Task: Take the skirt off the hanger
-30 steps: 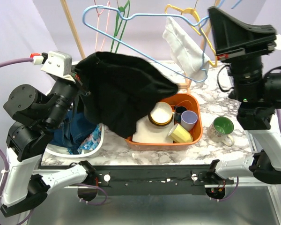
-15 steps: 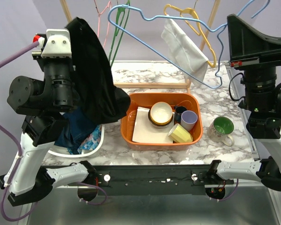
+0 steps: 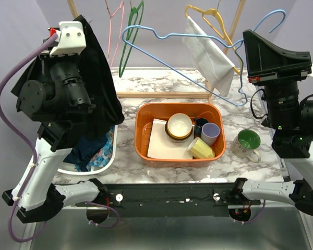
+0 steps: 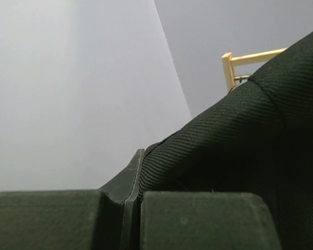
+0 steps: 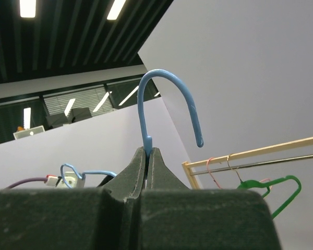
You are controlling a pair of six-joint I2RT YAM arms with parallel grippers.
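My left pincer (image 4: 137, 159) is clamped shut on the black skirt (image 3: 101, 78), held high on my left, well apart from the blue hanger (image 5: 144, 125) that my right pincer (image 5: 147, 153) grips just below its hook.

Top external: I look down from above and behind both bases, far enough back to hold both wrists.
Left wrist: I sit just behind the left gripper (image 4: 138, 161), aimed up along its fingers; the skirt (image 4: 240, 156) at the tips blocks half, so I'm probably facing the rack.
Right wrist: behind the right gripper (image 5: 147, 156), tilted up past the blue hanger (image 5: 169, 101).
Shared: the wooden rack (image 5: 261, 148), beyond both tips.
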